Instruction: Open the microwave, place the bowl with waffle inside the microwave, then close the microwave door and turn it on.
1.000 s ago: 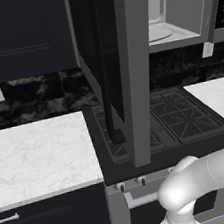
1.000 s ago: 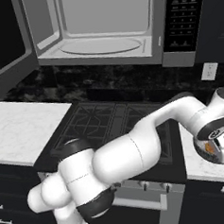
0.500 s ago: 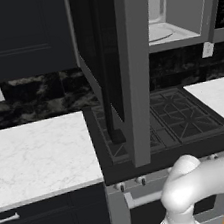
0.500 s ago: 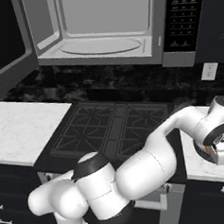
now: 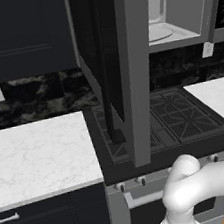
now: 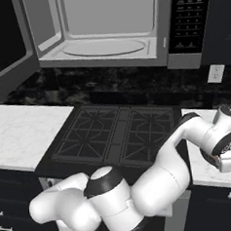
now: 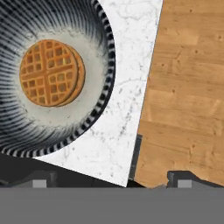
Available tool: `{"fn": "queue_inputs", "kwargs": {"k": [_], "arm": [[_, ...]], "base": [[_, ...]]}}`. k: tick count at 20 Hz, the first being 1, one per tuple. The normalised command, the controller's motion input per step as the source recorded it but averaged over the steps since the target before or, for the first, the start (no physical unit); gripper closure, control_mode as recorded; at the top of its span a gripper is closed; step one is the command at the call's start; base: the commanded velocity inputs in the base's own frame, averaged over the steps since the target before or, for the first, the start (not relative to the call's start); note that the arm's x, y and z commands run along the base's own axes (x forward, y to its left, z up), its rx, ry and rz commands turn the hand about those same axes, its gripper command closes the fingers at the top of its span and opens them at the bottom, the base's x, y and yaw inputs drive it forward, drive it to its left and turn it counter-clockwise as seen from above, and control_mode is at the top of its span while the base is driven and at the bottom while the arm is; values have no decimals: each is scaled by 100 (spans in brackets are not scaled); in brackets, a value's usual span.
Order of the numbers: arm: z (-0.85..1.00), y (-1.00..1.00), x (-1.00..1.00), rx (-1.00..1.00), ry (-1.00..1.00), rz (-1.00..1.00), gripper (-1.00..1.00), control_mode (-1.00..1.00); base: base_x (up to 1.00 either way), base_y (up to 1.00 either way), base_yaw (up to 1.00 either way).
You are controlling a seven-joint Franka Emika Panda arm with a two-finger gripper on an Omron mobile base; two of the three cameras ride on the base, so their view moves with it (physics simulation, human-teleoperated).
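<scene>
In the hand view the dark grey bowl (image 7: 98, 94) lies at the upper left on white marble, with the round golden waffle (image 7: 49, 72) flat in its middle. My gripper (image 7: 112, 181) is open above the bowl's edge, one fingertip over the dark area just past the bowl and the other over the wooden floor beyond the counter. In the right base view my wrist (image 6: 222, 138) hangs over the right counter (image 6: 207, 173). The microwave (image 6: 102, 37) stands open above the stove, its white turntable (image 6: 103, 48) bare. The microwave door (image 5: 128, 71) swings far out over the stove.
A black gas stove (image 6: 116, 132) sits below the microwave. White marble counter (image 5: 39, 154) runs to its left over dark drawers. The open door's edge hangs low across the stove front. The microwave's control panel (image 6: 186, 22) is on its right side.
My arm has sunk lower and the hand has come down a little over the right counter. The jaws stay wide apart and the microwave door has not moved.
</scene>
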Motion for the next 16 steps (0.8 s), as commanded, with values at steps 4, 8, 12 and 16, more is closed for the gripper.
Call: {"fn": "queue_inputs", "kwargs": {"k": [4, 8, 12, 16], "arm": [[-24, 0, 14, 0, -1, -6, -100, -100], [-23, -5, 14, 0, -2, -8, -100, -100], [-25, -18, 17, 0, -2, -13, -100, -100], [-21, -26, 14, 0, -2, -15, -100, -100]], "base": [[0, 0, 0], [0, 0, 0], [0, 0, 0], [0, 0, 0]]}}
